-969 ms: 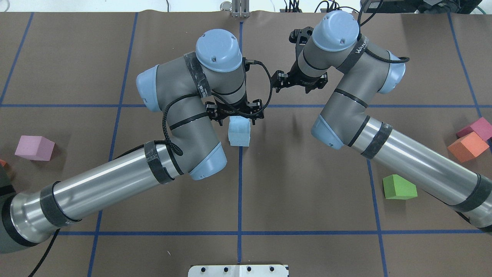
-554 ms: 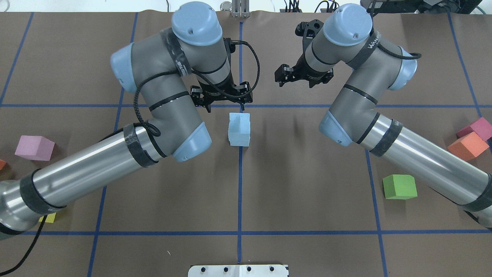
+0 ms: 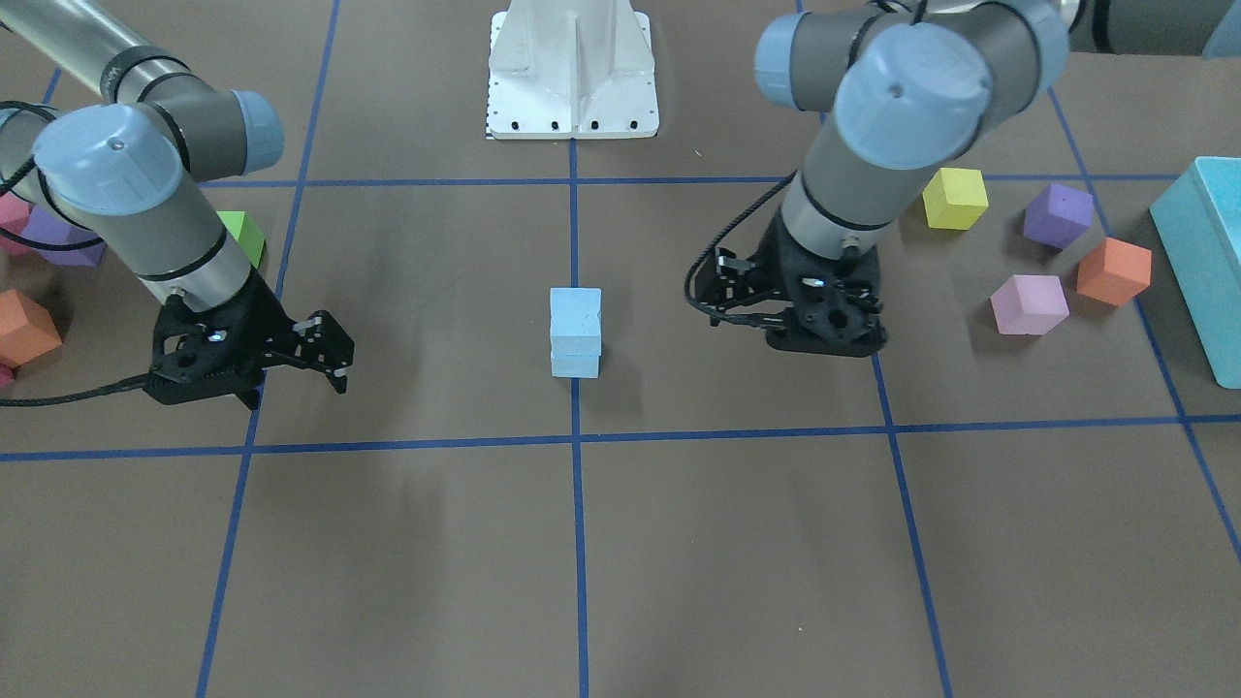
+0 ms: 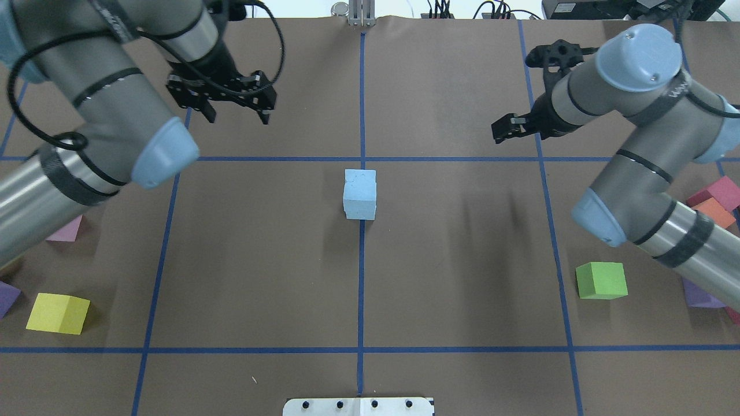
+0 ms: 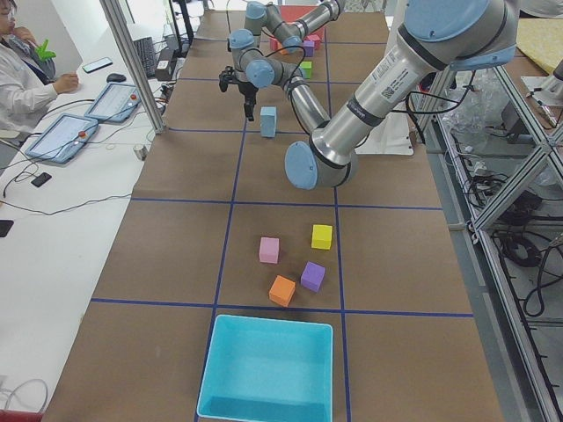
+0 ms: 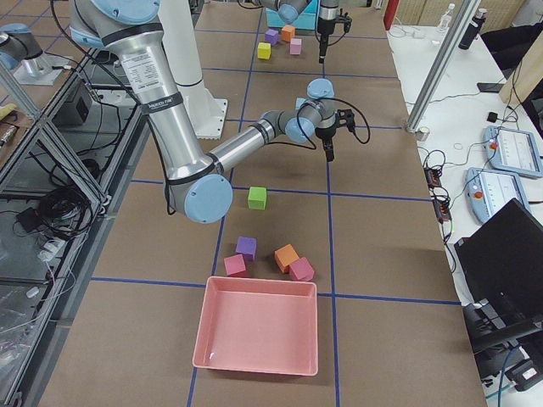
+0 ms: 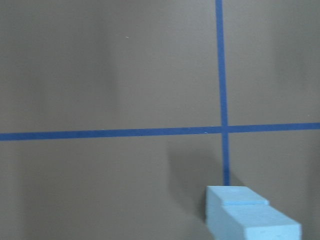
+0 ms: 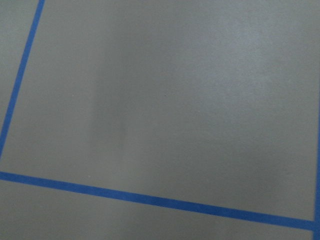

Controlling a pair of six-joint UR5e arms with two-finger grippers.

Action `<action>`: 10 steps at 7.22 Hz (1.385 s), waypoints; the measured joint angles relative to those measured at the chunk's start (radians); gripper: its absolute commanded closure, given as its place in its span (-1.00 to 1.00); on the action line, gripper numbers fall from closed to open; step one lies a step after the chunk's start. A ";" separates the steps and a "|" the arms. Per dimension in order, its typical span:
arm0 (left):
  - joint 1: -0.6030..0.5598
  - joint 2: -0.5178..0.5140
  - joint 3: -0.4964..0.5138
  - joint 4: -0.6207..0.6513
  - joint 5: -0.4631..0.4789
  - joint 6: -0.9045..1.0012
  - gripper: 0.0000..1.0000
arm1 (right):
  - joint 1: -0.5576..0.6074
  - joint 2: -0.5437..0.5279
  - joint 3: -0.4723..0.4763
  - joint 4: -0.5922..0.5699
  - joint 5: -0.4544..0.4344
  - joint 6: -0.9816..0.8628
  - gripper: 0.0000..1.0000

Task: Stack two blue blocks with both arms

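Teal bin (image 5: 264,369) at one end, pink tray (image 6: 254,326) at the other, bare floors showing, on the brown blue-taped surface (image 4: 260,260), seated operator (image 5: 22,79) at a side desk. Two blue blocks (image 4: 359,193) stacked on the centre tape line, well apart from left fingers (image 4: 265,104) and right fingers (image 3: 333,351), both pairs spread. Loose around the ends: one yellow cube (image 4: 58,313), one green cube (image 4: 601,280), two orange cubes (image 3: 1113,269), two purple cubes (image 3: 1057,215).

The two blue blocks (image 3: 575,330) are pale sky-blue. The table (image 4: 451,260) is brown, gridded with blue tape lines (image 4: 361,289). The left arm (image 4: 87,86) and right arm (image 4: 636,150) are silver and grey with light blue caps. The cube on the right (image 4: 601,281) is green, the cube on the left (image 4: 58,314) yellow.
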 measured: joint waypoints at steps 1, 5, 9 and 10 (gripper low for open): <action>-0.077 0.069 -0.037 0.023 -0.025 0.123 -0.97 | 0.039 -0.074 0.039 -0.005 0.019 -0.060 -1.00; -0.400 0.263 -0.080 0.226 -0.041 0.730 -0.97 | 0.403 -0.280 0.062 -0.074 0.296 -0.379 -1.00; -0.553 0.477 -0.036 0.187 -0.045 0.925 -0.98 | 0.644 -0.486 0.065 -0.171 0.327 -0.772 -1.00; -0.557 0.522 -0.034 0.173 -0.045 0.926 -0.98 | 0.663 -0.503 0.068 -0.175 0.327 -0.794 -1.00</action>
